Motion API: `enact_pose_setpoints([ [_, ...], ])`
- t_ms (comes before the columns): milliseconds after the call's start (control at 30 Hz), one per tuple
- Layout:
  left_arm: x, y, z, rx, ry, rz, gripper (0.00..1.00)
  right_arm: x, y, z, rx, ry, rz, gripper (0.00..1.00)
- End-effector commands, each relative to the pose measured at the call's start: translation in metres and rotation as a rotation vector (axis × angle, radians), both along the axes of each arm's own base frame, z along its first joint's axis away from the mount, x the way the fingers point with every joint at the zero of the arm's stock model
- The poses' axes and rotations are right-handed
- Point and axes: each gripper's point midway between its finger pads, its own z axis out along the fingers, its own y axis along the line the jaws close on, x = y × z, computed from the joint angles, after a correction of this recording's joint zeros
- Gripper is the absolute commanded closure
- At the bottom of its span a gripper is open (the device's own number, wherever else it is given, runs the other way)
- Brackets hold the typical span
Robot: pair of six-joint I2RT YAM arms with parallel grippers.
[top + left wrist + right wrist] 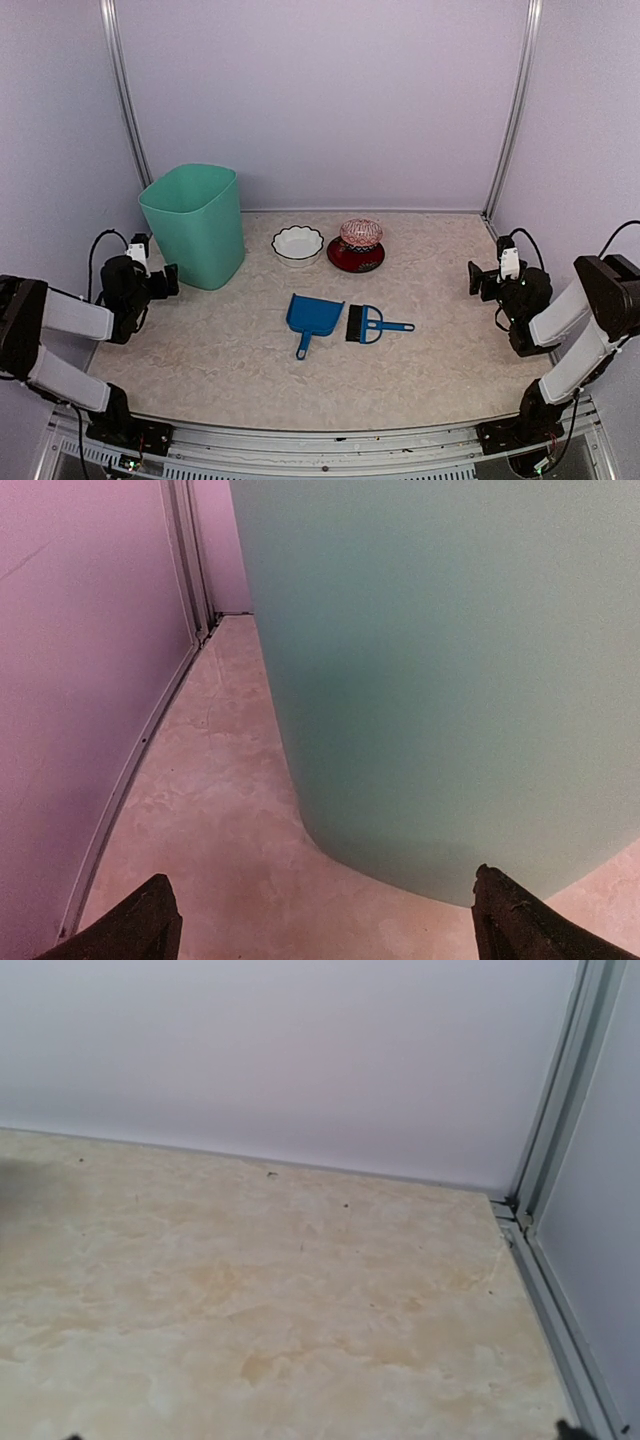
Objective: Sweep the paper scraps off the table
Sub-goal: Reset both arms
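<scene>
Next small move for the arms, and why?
Likely none, hold position: no paper scraps show on the table. The dustpan and brush lie free mid-table, and the left gripper and right gripper sit open and empty at the sides.

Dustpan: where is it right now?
In the top view the blue dustpan lies at the middle of the table, handle toward the near edge, just left of the hand brush and nearer than the white bowl.

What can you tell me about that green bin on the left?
The bin is mint green, plastic by its look, with rounded corners, a rolled rim and sides narrowing downward. It stands upright and open-topped on the table, back left; its inner bottom is hidden. The left gripper, open, faces its wall up close.
</scene>
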Motion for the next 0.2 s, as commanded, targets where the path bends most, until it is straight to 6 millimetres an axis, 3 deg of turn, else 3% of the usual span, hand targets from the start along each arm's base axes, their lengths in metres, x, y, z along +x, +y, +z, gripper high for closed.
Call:
enact_pose_setpoints([
  [0, 0.0216, -0.002, 0.0295, -0.003, -0.123, -0.06, 0.01, 0.0027, -0.0046, 0.0083, 0.005, -0.035, -0.015, 0.0],
  [167, 0.0314, -0.0025, 0.0329, -0.037, -0.149, -0.082, 0.01, 0.0013, -0.0018, 0.0101, -0.003, -0.046, 0.003, 0.0],
])
